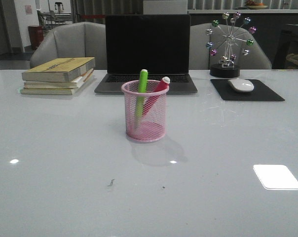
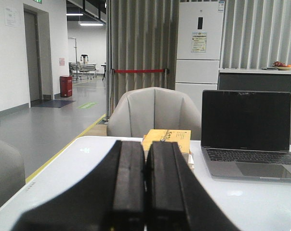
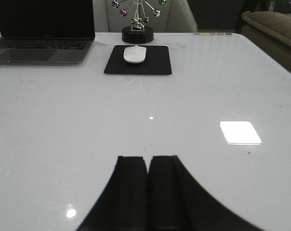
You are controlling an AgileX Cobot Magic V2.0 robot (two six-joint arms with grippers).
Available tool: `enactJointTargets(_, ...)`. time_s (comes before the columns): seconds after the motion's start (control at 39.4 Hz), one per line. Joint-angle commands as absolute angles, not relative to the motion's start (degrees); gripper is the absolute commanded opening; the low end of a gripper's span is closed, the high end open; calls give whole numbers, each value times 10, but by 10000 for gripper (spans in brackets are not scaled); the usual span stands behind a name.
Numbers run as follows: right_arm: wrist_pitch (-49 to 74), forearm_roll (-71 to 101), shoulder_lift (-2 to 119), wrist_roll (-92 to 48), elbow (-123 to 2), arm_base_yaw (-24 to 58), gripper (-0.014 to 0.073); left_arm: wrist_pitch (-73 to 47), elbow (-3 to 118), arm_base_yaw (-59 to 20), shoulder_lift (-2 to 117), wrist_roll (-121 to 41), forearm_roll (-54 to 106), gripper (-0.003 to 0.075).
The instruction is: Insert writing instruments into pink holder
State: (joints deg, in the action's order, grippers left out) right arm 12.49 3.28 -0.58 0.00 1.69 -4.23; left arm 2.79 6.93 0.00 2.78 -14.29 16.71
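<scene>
Left gripper (image 2: 145,192): fingers pressed together, holding nothing. Right gripper (image 3: 146,192): same, closed and empty above the table (image 1: 65,173). Pink cup (image 1: 144,111) upright mid-table before the laptop (image 1: 147,52); green pen (image 1: 141,91) and pink pen (image 1: 156,94) lean inside.

Bright, even indoor light from overhead. The glossy white table (image 1: 65,163) mirrors a ceiling lamp as a sharp white rectangle at lower right of the front view, plus small glints. The pink holder (image 1: 144,117) casts a soft shadow toward the camera. In both wrist views the near black fingers (image 2: 131,187) are dark and slightly blurred.
</scene>
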Motion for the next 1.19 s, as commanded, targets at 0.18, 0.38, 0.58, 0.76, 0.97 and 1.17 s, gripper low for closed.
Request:
enactJointTargets(0.18,73,33,-17,0,18,-44,24,58,82,-1,33,-72,71,99)
enactJointTargets(0.38,73,33,-17,0,18,-44,24,53,55,-1,31,-28,53,99)
enactJointTargets(0.58,73,33,-17,0,18,-44,24,54,22,-1,22,-28,53,99)
enactJointTargets(0.76,73,33,-17,0,18,-44,24,62,4,-1,-15,-28,53,99)
enactJointTargets(0.97,73,33,-16,0,18,-44,24,47,-5,-2,-17,-28,58,99)
enactJointTargets(1.17,73,33,-16,0,18,-44,24,40,-5,-2,-17,-28,58,99)
